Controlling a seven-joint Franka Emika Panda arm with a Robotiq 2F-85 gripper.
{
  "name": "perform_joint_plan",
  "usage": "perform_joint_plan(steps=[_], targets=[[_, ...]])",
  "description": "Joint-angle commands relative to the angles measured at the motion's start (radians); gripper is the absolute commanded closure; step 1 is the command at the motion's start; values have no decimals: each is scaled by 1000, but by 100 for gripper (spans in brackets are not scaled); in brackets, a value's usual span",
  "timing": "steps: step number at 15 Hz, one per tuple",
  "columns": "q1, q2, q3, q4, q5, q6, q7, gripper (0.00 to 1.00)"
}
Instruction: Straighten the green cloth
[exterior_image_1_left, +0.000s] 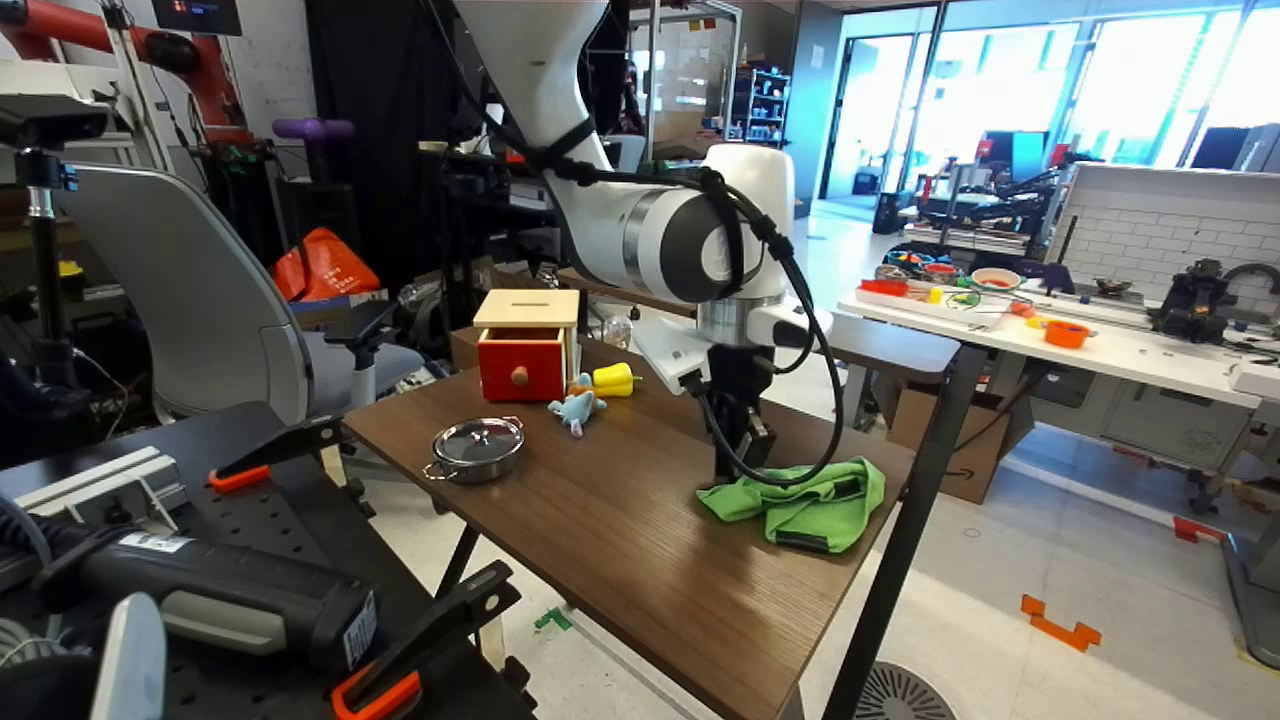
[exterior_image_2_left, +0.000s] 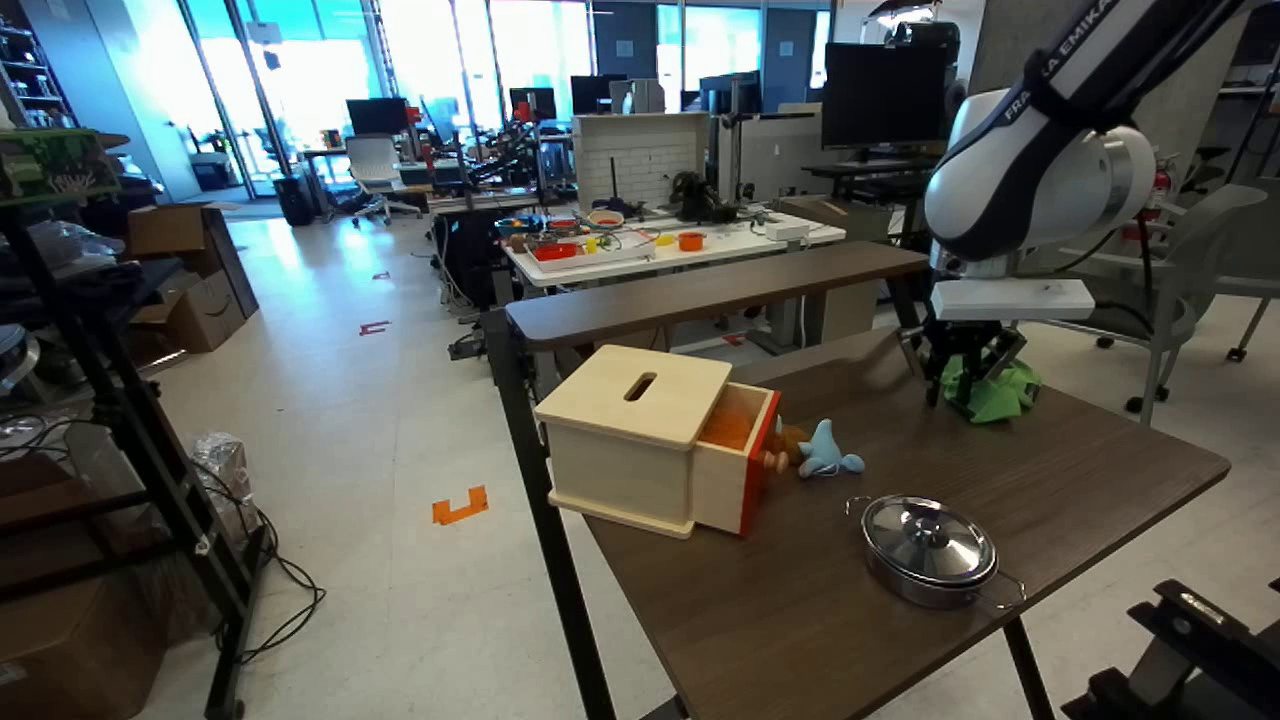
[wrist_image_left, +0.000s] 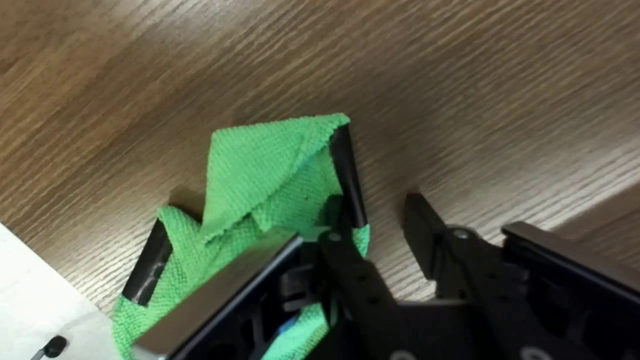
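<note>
The green cloth (exterior_image_1_left: 822, 510) lies bunched and folded at the far end of the wooden table, with dark strips at some of its edges. In an exterior view it shows partly behind the gripper (exterior_image_2_left: 998, 392). In the wrist view the cloth (wrist_image_left: 250, 175) has a folded-over corner, and part of it is hidden beneath the gripper. My gripper (wrist_image_left: 377, 205) is open and low over the table. One finger is over the cloth beside a dark edge strip; the other is over bare wood. The gripper also shows in both exterior views (exterior_image_1_left: 738, 455) (exterior_image_2_left: 948, 388). The cloth's edge with this dark strip is visible between the fingers.
A wooden box with an open red-fronted drawer (exterior_image_1_left: 522, 365) stands on the table (exterior_image_1_left: 640, 540). Near it are a blue plush toy (exterior_image_2_left: 825, 452) and a yellow pepper (exterior_image_1_left: 614, 380). A lidded steel pot (exterior_image_2_left: 930, 550) stands near the table's edge.
</note>
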Motion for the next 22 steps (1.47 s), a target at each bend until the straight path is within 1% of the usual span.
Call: perform_joint_plan(steps=[1,3,7,11,14,18,22], targets=[[-20,19,-2,40,30,-43,-7,97],[-32,18,2,46,41,-58,-9,100],[-36,-5,11,31,55,-71,-11,99],[-12,-73,30,-30,51,-93,-19,99],[4,-148,56,-99,51,-94,-36,99],[22,-289,81,-228,53,-68,-49,99],[7,-433,113,-339,71,-47,-88,99]])
